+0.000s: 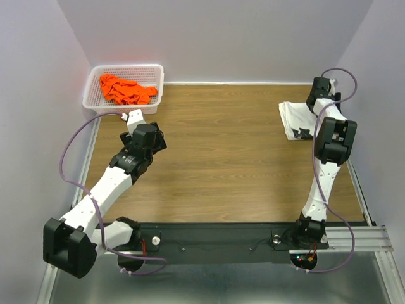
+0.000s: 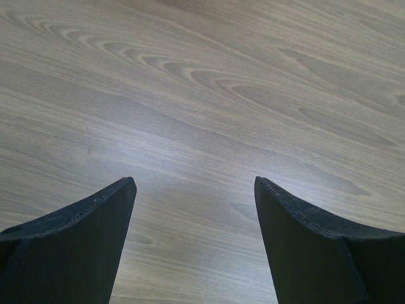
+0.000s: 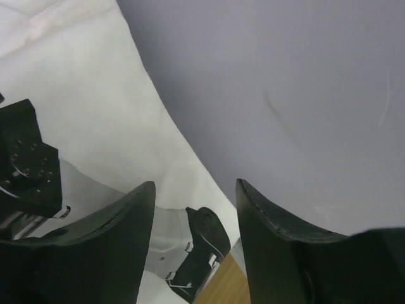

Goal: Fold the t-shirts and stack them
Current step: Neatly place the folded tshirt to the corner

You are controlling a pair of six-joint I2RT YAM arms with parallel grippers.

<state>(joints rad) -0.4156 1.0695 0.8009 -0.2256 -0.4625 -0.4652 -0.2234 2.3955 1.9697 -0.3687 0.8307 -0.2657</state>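
From the left wrist, the left tool [image 2: 195,180] stands wide open. Its two dark fingers [image 2: 76,240] are far apart with nothing between them, and only the bare wood of the table [image 2: 209,82] lies under it.

From the right wrist, the right tool [image 3: 195,183] is also open and holds nothing in the gap. Beyond it is a pale grey wall [image 3: 304,95]. To its left is a white surface, possibly cloth, though this view is too close to say. Parts of a black and grey print show below.

From above, the orange t-shirt [image 1: 126,90] lies crumpled in a white mesh basket [image 1: 95,104], just beyond the end of the left arm in the far left corner. The white t-shirt [image 1: 292,117] lies roughly folded on the table, just to the left of the right arm's end. It has small black printed marks [image 1: 302,133] along its near edge, too small to read.
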